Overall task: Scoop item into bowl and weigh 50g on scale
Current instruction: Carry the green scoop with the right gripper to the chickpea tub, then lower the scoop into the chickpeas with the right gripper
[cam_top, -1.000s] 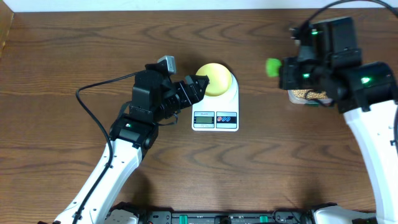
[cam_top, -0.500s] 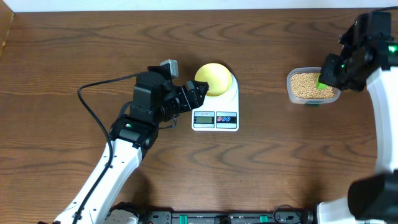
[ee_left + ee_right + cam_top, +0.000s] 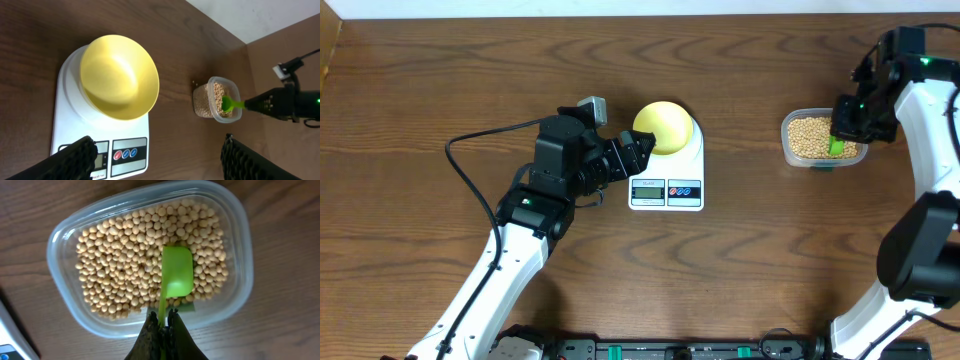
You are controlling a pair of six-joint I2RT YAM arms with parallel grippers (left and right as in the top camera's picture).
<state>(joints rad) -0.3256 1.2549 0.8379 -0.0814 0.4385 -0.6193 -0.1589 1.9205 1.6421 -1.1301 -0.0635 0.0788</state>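
Just beyond right jaws, beans (image 3: 115,265) beneath scoop (image 3: 178,272)

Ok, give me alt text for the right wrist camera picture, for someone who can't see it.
A green scoop, gripped by its handle in the shut right gripper, sits over tan beans in a clear plastic tub on a brown wooden table. No beans are in the scoop.

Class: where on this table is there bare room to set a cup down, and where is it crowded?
Bare tabletop: between the scale and the clear tub; the near strip before the scale; the far-left corner. Crowded: beside the scale at the open left gripper, and at the tub, where the right gripper holds the green scoop.
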